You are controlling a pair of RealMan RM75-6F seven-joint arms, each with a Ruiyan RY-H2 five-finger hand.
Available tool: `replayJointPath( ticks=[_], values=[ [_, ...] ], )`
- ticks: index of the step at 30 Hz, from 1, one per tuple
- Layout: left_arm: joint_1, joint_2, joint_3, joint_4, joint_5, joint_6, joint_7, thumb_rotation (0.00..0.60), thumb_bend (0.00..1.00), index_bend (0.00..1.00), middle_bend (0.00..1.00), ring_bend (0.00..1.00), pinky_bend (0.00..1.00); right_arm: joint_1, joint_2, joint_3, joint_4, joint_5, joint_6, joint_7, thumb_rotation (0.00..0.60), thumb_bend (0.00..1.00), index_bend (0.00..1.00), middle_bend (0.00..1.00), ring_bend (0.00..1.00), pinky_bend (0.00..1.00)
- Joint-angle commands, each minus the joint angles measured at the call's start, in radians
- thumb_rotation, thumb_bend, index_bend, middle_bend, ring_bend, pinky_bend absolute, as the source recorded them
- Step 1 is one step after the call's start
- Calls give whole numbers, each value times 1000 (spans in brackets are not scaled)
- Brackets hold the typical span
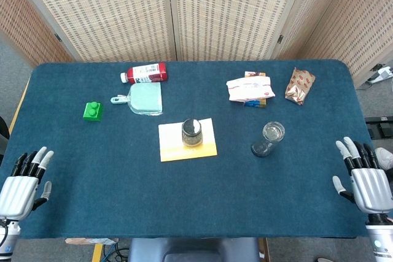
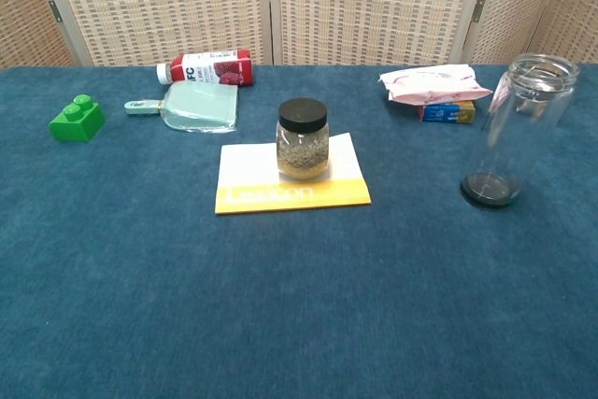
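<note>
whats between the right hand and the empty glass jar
Nothing: in the head view only bare blue table lies between the right hand, at the table's near right edge, and the empty glass jar. The chest view shows the jar but not the hand.

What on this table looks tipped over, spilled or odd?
Only the red bottle lies on its side by the mint dustpan. The lidded jar and the empty glass jar stand upright; nothing spilled.

Lighting is bright, even and diffuse; shadows on the table are faint. Both views are sharp, without glare or blur.
</note>
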Motion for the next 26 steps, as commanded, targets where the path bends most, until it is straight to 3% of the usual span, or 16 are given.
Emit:
replayJointPath(
  ticks=[1,26],
  values=[
    [-1,0,0,1,-1,-1,-2,600,504,0,0,0,0,-6,-1,14,9,11,-13,19,600,381,11,0,0,0],
    [-2,-3,6,2,-4,0,10,600,504,0,0,0,0,-19,0,49,16,-11,-66,33,600,382,11,0,0,0]
  ],
)
